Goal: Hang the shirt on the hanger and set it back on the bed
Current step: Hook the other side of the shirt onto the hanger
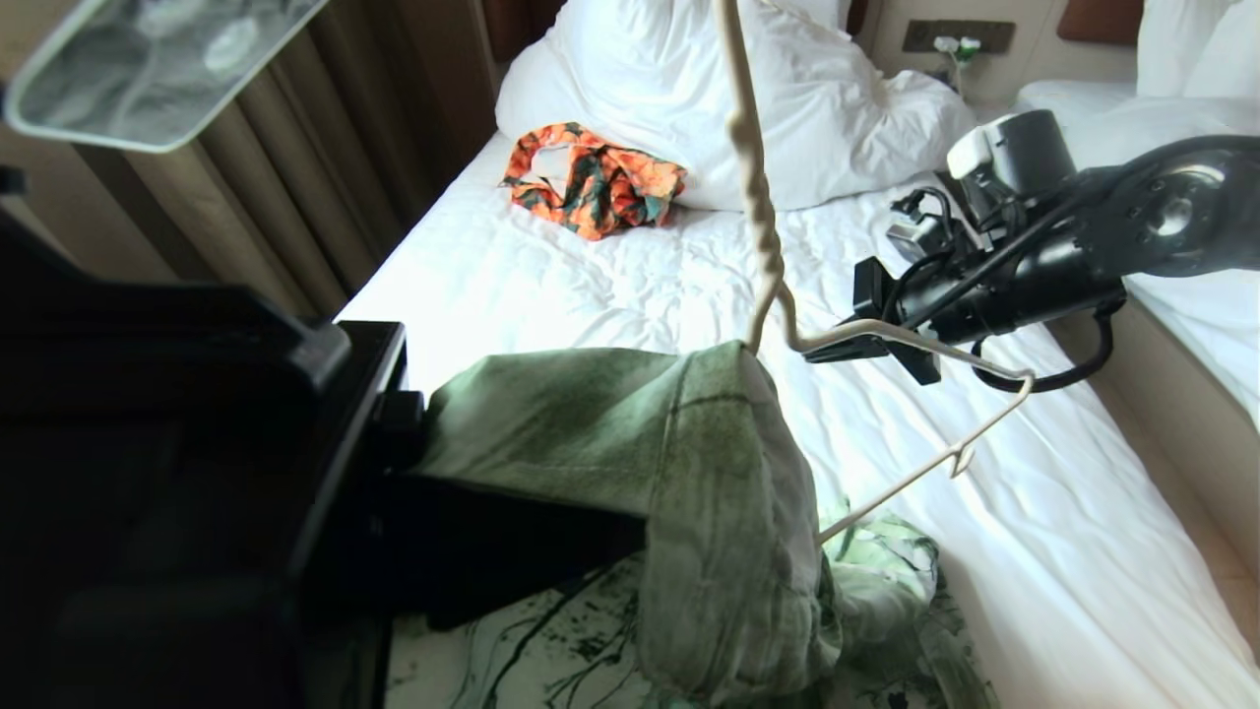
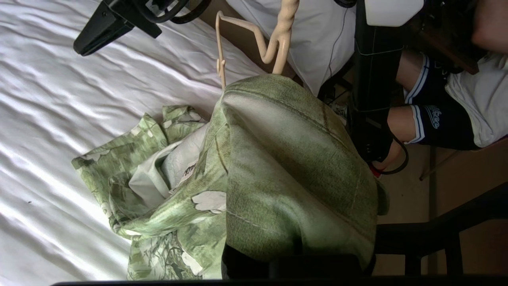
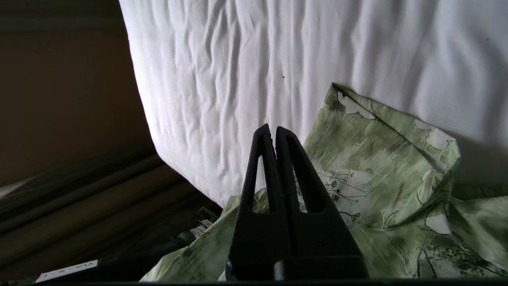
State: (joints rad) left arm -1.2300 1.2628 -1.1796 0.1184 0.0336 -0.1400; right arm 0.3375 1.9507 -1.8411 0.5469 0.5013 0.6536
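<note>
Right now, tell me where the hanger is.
In the head view, the hanger stands centre frame above the bed, one shoulder inside the shirt, the other beside the right gripper.

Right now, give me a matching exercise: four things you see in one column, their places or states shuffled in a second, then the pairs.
1 shirt
2 hanger
3 orange garment
4 right end effector

A shut, empty
B crumpled by the pillow
C partly draped over the hanger
D hook pointing up

Pairs: 1-C, 2-D, 3-B, 4-A
</note>
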